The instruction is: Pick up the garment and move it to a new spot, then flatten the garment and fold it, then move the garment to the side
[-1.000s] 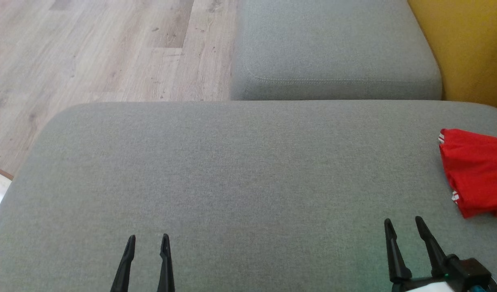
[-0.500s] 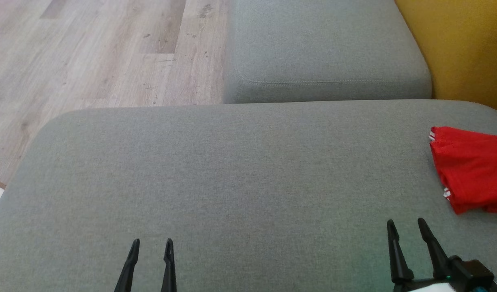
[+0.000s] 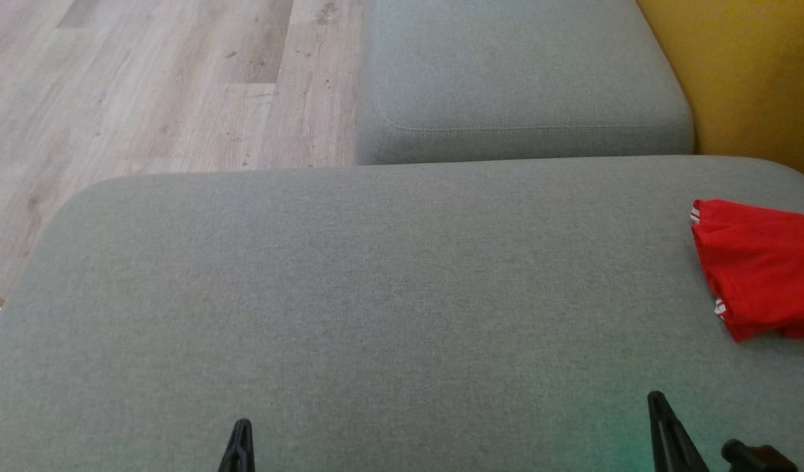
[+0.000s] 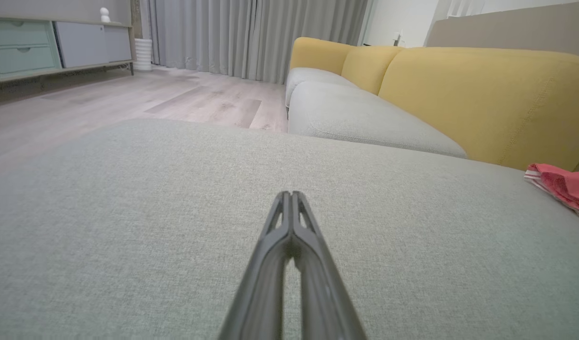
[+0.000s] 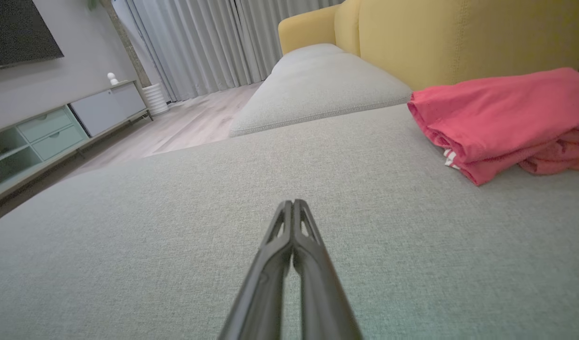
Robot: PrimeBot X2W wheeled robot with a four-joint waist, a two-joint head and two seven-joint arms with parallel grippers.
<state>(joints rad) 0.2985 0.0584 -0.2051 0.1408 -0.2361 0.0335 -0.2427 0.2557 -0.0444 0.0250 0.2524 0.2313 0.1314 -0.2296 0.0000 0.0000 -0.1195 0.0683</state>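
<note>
Garment (image 3: 759,269), red and apparently folded, lies at the right edge of the grey sofa seat (image 3: 376,295); I judge nothing is left. Both my jaws are pinched together, empty.

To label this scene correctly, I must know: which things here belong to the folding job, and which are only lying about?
Job: red garment, grey cushion under it, left hand, right hand.
Only around: farther grey seat, yellow backrest, curtains, cabinet, wooden floor.
</note>
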